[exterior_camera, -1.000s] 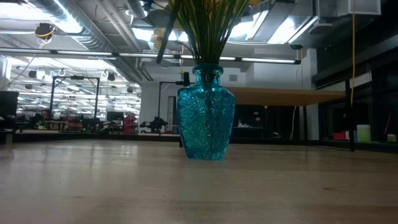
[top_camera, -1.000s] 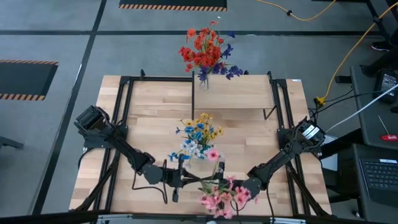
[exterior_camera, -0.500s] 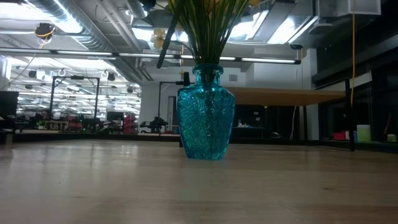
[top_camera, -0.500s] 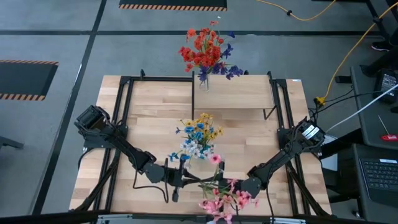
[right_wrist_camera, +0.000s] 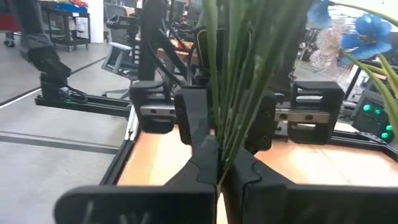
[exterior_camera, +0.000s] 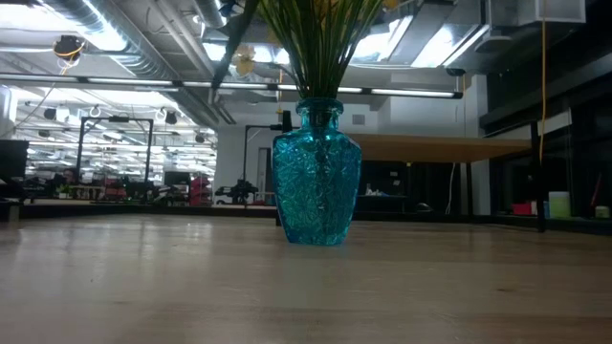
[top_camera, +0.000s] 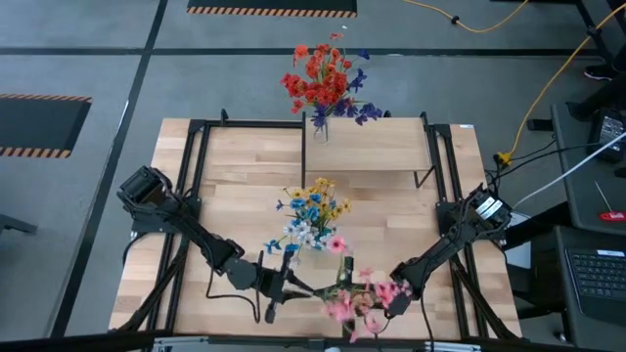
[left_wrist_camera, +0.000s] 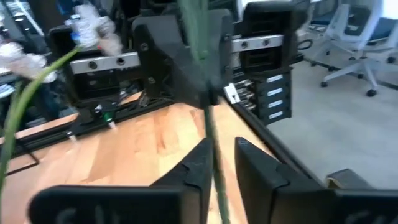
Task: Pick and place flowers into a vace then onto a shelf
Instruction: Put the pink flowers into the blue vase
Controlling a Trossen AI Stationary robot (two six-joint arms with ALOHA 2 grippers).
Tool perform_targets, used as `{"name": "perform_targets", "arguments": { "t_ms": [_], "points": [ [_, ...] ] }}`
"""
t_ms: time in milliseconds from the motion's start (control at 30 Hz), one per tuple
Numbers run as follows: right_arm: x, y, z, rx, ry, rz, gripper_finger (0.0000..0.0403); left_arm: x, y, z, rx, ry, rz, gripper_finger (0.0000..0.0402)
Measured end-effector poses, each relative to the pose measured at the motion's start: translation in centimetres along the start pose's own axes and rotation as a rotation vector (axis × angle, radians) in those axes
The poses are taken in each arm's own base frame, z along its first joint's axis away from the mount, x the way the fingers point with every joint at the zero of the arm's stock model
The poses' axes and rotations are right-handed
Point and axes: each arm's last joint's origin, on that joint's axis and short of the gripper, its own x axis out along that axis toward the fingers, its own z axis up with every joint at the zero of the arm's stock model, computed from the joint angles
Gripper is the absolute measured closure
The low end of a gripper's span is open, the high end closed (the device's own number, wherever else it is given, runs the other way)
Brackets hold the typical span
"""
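Flowers [top_camera: 364, 298]: light, flexible stems; right hand [right_wrist_camera: 219, 167] clamps the stalks; left hand [left_wrist_camera: 217, 163] stands slightly parted around one stalk.

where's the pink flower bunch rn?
High view: the pink flowers are at the table's near edge, right of centre, between the left gripper and right gripper, just in front of the blue-and-yellow bouquet.

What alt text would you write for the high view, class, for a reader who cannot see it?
From above, the right gripper is shut on a bunch of pink flowers at the table's near edge, facing the left gripper. A vase of blue and yellow flowers stands mid-table, and red flowers stand on the shelf.
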Motion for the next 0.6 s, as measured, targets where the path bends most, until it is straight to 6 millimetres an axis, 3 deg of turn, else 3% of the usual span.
{"name": "perform_targets", "arguments": {
  "t_ms": [333,467,600],
  "points": [
    [-0.5,0.3,0.0,-0.024,0.026,-0.001,0.0401,-1.5,-3.1,0.4,-0.007,-0.011,-0.062,0.0270],
    [-1.4,0.9,0.1,-0.019,0.046,-0.051,0.0402,-2.3,-4.0,0.3,0.009,0.024,-0.077,0.0273],
    [-2.2,1.7,-0.2,0.000,0.074,-0.045,0.0402,-3.9,-3.3,0.2,-0.042,0.096,-0.031,0.0299]
  ]
}}
